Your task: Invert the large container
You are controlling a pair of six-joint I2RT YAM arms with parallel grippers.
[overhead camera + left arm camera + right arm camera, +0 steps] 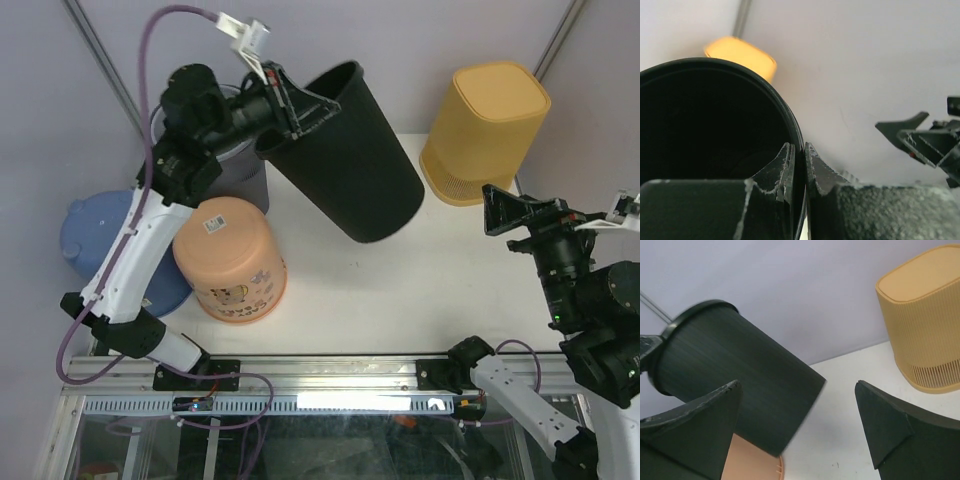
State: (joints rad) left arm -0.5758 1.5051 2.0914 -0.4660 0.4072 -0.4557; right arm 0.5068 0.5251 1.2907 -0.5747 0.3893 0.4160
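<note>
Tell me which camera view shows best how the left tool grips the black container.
The left wrist view: the left tool is shut on the rim of the black container, one finger inside, one outside. The top external view shows the whole tilted container but the grip small. The right wrist view shows mainly its outer wall.

White tabletop (400, 290) carrying several plastic bins.
A ribbed yellow plastic bin (487, 130) stands mouth down at the far right corner. A round peach plastic tub (232, 260), a white label on its upturned base, stands mouth down near the left front. A grey round container (245, 175) sits just behind the tub, at the far left. The large black plastic bin (350, 160) tilts over the middle; its base hangs clear of the surface.
</note>
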